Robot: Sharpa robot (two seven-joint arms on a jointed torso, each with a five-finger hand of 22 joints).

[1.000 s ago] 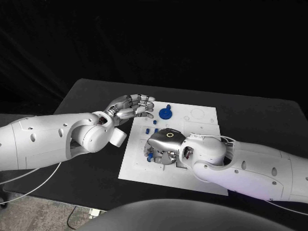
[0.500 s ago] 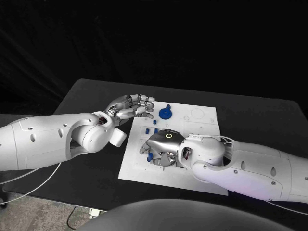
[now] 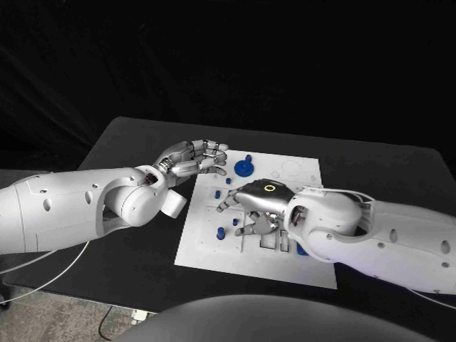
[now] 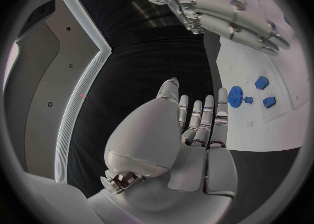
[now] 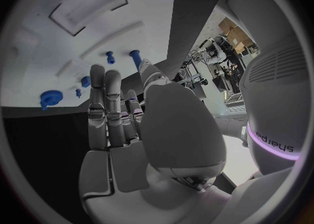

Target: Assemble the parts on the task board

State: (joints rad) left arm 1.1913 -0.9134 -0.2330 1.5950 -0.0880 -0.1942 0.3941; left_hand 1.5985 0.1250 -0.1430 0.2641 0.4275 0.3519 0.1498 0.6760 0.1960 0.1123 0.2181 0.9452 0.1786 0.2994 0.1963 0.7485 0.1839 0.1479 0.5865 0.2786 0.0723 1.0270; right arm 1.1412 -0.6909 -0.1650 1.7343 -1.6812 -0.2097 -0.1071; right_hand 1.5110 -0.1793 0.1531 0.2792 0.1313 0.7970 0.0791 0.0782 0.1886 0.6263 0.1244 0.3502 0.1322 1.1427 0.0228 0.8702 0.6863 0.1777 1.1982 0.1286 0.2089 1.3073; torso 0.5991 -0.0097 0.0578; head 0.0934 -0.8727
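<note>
Blue parts [image 3: 221,232] lie loose across the board [image 3: 209,258], so assembly looks barely begun. Right hand [image 3: 255,206] hovers over the board, fingers apart and empty; left hand [image 3: 194,158] waits at its far corner, fingers loosely spread, holding nothing.

Scene dim overall; the backdrop beyond the bench [image 3: 135,142] is near black with faint folds. Light falls from above: the task board [image 3: 300,171] and the white arms read bright, without blown glare. A soft shadow lies on the board beneath the right hand [image 3: 254,206]. Head view is reasonably sharp. Both wrist views show strong fisheye bending at the rim, inside a dark, blurred circular frame.
</note>
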